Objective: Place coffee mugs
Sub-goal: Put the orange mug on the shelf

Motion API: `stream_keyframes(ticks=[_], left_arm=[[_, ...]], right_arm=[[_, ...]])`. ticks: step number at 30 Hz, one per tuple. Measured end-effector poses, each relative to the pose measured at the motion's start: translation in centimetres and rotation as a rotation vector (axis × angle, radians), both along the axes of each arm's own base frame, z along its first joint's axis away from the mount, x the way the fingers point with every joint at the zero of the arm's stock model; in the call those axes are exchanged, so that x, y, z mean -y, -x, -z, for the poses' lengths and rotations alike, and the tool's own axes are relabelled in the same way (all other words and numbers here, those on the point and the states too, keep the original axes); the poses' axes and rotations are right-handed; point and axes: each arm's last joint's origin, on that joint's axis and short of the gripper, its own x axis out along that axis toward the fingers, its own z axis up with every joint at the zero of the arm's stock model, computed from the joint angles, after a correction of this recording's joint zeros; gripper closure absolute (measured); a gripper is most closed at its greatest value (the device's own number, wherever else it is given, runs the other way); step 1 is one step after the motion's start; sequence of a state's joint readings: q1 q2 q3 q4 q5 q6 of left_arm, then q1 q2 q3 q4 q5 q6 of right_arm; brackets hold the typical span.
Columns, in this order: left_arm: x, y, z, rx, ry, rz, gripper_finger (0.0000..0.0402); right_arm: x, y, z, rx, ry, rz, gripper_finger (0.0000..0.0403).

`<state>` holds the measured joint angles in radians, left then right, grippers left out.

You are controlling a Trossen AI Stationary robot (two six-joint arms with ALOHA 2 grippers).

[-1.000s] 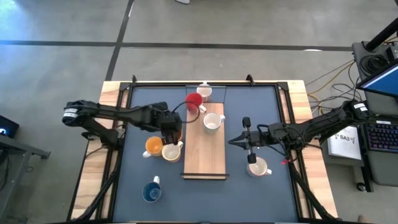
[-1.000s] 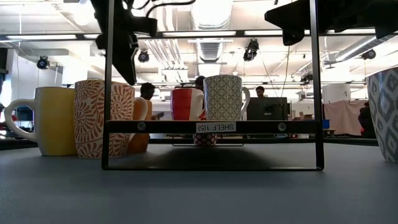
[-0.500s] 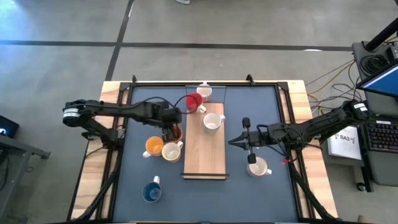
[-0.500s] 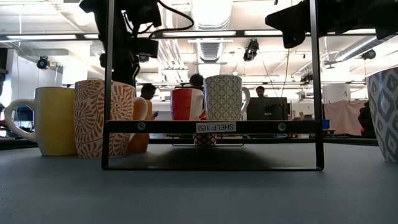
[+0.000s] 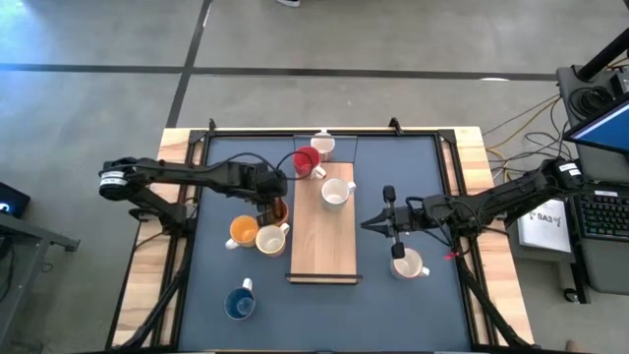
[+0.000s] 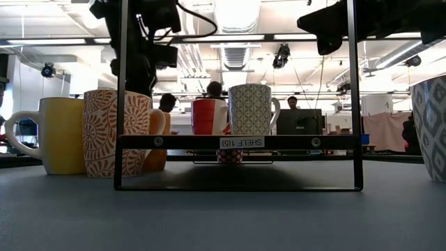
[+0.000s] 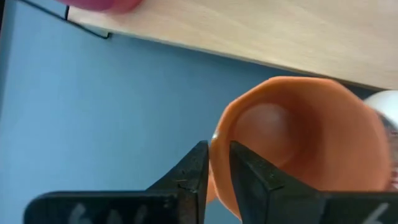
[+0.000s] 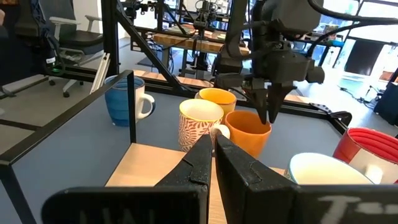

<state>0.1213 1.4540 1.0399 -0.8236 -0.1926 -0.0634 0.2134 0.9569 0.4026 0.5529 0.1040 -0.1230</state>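
An orange mug (image 5: pixel 280 211) stands on the blue table, next to the left edge of the wooden shelf board (image 5: pixel 324 236). My left gripper (image 7: pixel 216 171) comes down on it from above and is shut on its rim. A yellow mug (image 5: pixel 243 232) and a patterned cream mug (image 5: pixel 270 239) stand close beside it. A red mug (image 5: pixel 307 160) and a white mug (image 5: pixel 335 193) are at the board's far end. A blue mug (image 5: pixel 239 303) stands near the front. My right gripper (image 5: pixel 371 223) hangs shut right of the board, holding nothing. My left gripper pinches the orange mug's rim (image 7: pixel 219 132), one finger inside the cup and one outside. The fingers (image 8: pixel 272 111) point down from above. The mug stands upright with its base on the table.
A black shelf frame (image 6: pixel 237 142) surrounds the board. A patterned white mug (image 5: pixel 322 145) stands behind the board, and another white mug (image 5: pixel 406 264) stands under my right arm. The yellow and cream mugs crowd the orange mug's near side. Wooden rails edge the table.
My left arm's wrist has come down a little, and the orange mug now shows beneath it in the high view. All the mugs have stayed in place.
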Motion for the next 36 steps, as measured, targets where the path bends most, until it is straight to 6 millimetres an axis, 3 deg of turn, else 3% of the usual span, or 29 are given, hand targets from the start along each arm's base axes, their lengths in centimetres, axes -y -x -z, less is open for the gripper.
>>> stream_keyframes(ticks=[14,17,21,25,31,36], left_arm=[[0.0,0.2,1.6,0.023,-0.005,-0.011,0.0319],[0.0,0.2,1.7,0.022,-0.006,-0.010,0.0333],[-0.1,0.1,1.6,0.030,-0.006,0.000,0.0386],[-0.1,0.1,1.4,0.039,-0.004,0.001,0.0390],[-0.2,1.0,0.0,0.098,-0.015,-0.008,0.0399],[-0.7,2.4,-2.5,0.237,-0.002,-0.114,0.0400]], right_arm=[[0.0,0.0,0.0,-0.001,-0.008,0.001,0.0392],[0.0,0.0,0.0,-0.001,-0.009,0.001,0.0392],[0.0,0.0,0.0,-0.001,-0.009,0.001,0.0392],[0.0,0.0,0.0,-0.001,-0.010,0.001,0.0392],[0.0,0.0,0.0,-0.002,-0.011,0.001,0.0392],[0.0,0.0,0.0,-0.003,-0.019,0.002,0.0392]])
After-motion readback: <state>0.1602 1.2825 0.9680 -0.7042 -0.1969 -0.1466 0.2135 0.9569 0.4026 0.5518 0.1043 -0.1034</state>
